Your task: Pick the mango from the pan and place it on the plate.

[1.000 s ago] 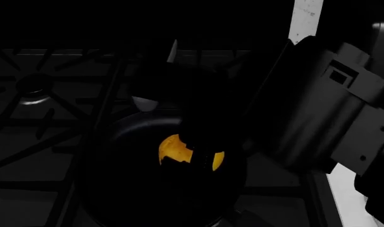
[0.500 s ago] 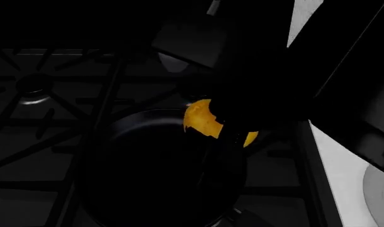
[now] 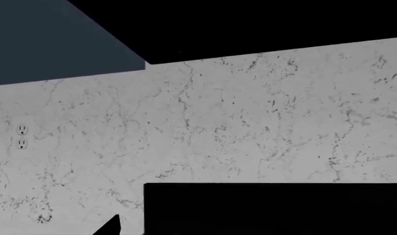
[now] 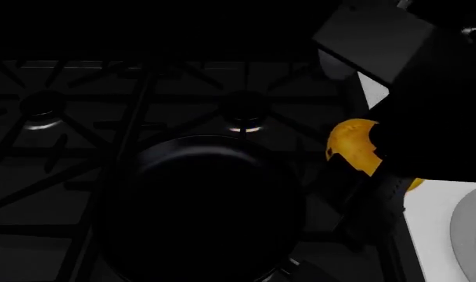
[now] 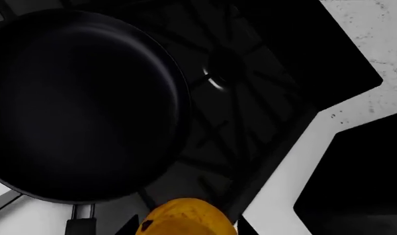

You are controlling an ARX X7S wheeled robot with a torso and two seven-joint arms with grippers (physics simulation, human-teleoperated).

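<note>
One mango (image 4: pixel 352 147) clamped in right gripper (image 4: pixel 382 161) (lifted clear), one pan (image 4: pixel 202 205), one plate (image 4: pixel 470 229).

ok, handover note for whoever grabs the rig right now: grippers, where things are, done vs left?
Right gripper: shut on the mango, held in the air over the stove's right edge, out of the pan.
Left gripper: not in view; its wrist camera shows only the marbled wall.
Pan: empty, on the stove grate.
Plate: on the light counter at the right, only its edge showing, nothing seen on it.
Done: mango picked from the pan.
Left: carry it on over the plate, lower, release.
</note>
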